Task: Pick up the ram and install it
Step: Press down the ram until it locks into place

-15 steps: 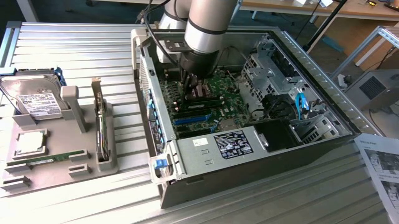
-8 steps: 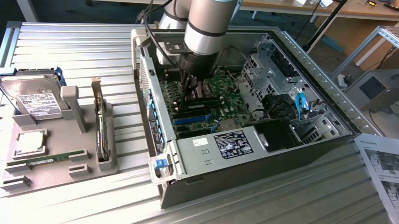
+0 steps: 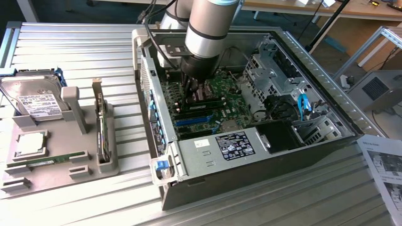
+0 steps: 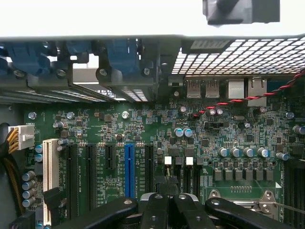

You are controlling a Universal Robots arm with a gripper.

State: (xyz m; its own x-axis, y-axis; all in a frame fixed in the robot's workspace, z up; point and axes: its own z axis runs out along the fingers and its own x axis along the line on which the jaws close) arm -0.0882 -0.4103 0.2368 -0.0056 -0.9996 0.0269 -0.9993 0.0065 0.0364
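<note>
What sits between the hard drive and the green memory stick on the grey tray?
The square silver processor chip lies flat there, between the hard drive and the green memory stick, as the exterior view shows.

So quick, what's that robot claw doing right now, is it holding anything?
Gripper: down inside the open computer case, just above the green motherboard. It is closed; whether it is holding anything cannot be told.

A workshop or robotics lab is showing here: an opened PC case [image 3: 251,141] is lying on a ribbed metal bench [image 3: 75,52], a grey parts tray [image 3: 60,141] is sitting at the frame's left, and wooden desks [image 3: 351,9] are running along the upper right of the frame.
</note>
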